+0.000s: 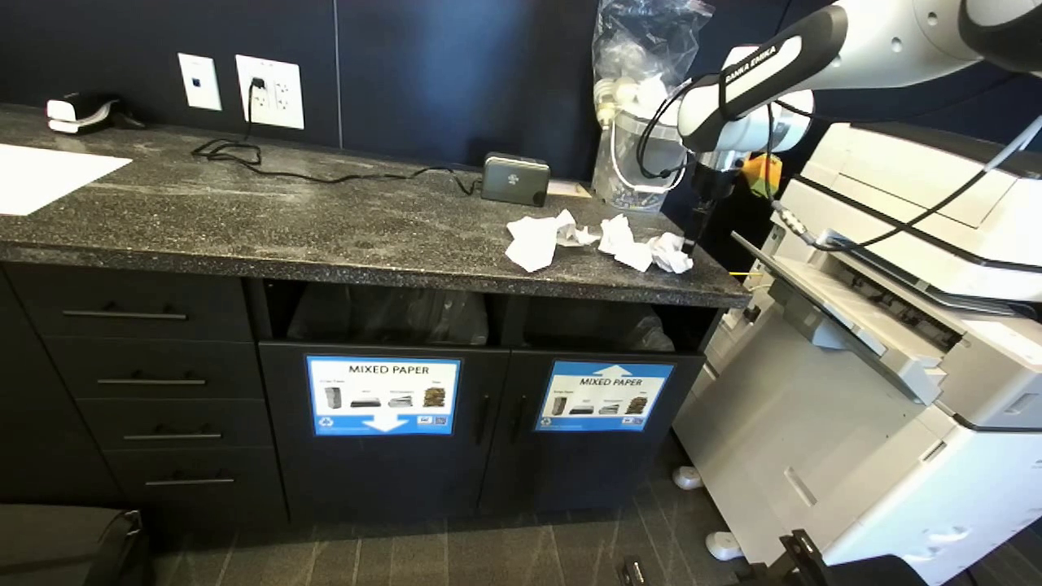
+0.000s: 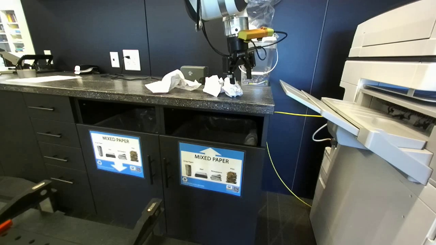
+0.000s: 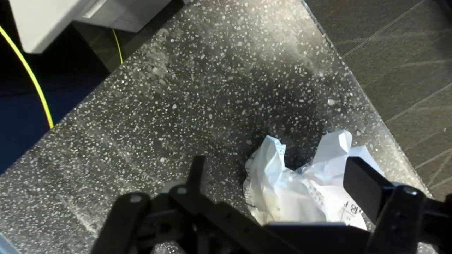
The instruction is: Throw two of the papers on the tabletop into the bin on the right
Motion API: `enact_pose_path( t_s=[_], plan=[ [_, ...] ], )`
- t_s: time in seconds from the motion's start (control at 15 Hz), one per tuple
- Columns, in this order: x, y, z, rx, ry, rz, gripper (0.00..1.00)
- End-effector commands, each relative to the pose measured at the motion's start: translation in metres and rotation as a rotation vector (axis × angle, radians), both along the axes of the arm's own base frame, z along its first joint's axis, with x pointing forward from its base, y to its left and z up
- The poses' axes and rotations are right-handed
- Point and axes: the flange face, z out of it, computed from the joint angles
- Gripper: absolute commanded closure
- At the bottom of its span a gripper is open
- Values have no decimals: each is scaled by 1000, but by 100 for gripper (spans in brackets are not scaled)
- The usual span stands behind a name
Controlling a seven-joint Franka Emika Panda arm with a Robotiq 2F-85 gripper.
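The gripper points down, fingers spread, near the front right corner of the counter.
The arm comes in from above, its wrist over the gripper; in the wrist view the fingers stand well apart, one closer to the counter's front edge than the other.
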Motion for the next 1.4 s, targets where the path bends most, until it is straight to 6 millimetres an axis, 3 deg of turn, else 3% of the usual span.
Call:
enact_pose_path(
  t_s=[0.0, 0.47, 0.67, 1.07, 1.33],
  plan=[
    [9, -10, 7, 33, 17, 96, 0],
    [12, -9, 27, 109, 36, 214, 0],
    [16, 1, 23, 128, 73, 245, 0],
    [31, 22, -11, 149, 121, 231, 0],
    [40, 23, -31, 138, 113, 178, 0]
  ],
)
